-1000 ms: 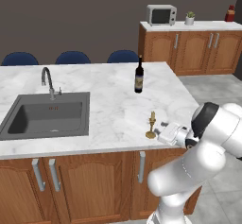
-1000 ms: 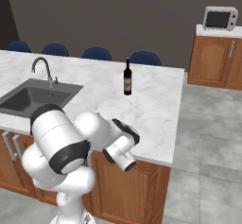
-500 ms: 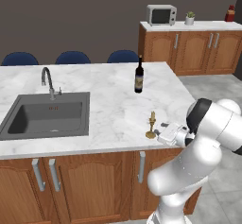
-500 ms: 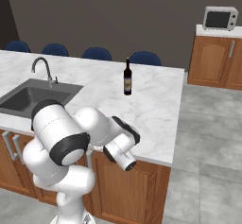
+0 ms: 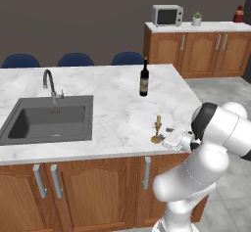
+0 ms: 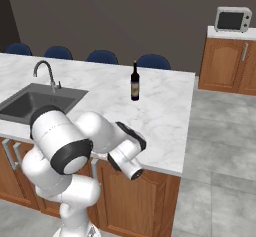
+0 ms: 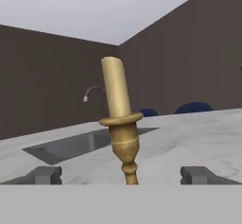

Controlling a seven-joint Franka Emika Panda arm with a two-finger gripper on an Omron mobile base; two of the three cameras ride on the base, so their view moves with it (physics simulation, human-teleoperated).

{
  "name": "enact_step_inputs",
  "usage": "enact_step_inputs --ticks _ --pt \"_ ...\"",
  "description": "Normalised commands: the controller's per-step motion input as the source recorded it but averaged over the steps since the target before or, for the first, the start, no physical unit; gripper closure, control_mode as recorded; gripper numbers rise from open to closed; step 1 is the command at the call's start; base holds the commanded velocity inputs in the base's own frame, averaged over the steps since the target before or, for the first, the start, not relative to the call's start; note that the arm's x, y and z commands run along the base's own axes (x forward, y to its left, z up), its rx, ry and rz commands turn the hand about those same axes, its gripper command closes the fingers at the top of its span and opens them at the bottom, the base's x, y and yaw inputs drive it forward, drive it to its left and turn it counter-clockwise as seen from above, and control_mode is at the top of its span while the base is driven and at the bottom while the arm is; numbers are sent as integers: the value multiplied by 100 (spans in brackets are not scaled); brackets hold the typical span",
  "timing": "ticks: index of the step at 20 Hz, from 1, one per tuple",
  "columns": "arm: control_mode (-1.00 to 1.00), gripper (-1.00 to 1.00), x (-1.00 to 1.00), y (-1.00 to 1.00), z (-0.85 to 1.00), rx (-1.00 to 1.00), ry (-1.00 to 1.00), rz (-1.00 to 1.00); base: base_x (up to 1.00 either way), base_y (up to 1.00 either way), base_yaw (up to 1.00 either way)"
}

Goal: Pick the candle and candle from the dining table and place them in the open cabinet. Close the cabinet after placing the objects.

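With the arm eased closer over the last second, our gripper (image 7: 121,175) stands wide with the candle (image 7: 119,124) upright just beyond its fingertips on the table (image 5: 117,113), not yet ready for closing.

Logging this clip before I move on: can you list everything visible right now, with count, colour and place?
candle: one seen, yellowish on a brass stick, upright near the table's front edge, just beyond the open finger tips in the hand view
table: one, white grey-veined marble over brown wood doors
sink: one, grey, set in the table's left part
faucet: one, grey, curved, behind the sink
wine bottle: one, dark, upright, far right part of the table
chairs: three in the left base view, four in the right, blue, behind the table
microwave: one, grey, on the far counter
plant: one, green, right of the microwave
gripper: one, dark tips, open just short of the candle
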Motion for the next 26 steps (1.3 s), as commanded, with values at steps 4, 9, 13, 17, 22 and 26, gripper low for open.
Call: enact_step_inputs --ticks 4,9,13,17,22,26 --pt "-100 -100 7 27 12 -2 0 0 0 0 0" --pt "-100 -100 23 2 3 0 1 0 0 0 0" --pt "-100 -100 27 -19 0 0 8 0 0 0 0" --pt "-100 -100 28 -4 0 0 15 0 0 0 0" --pt "-100 -100 28 2 0 0 15 0 0 0 0" --pt "-100 100 1 19 0 0 11 0 0 0 0"
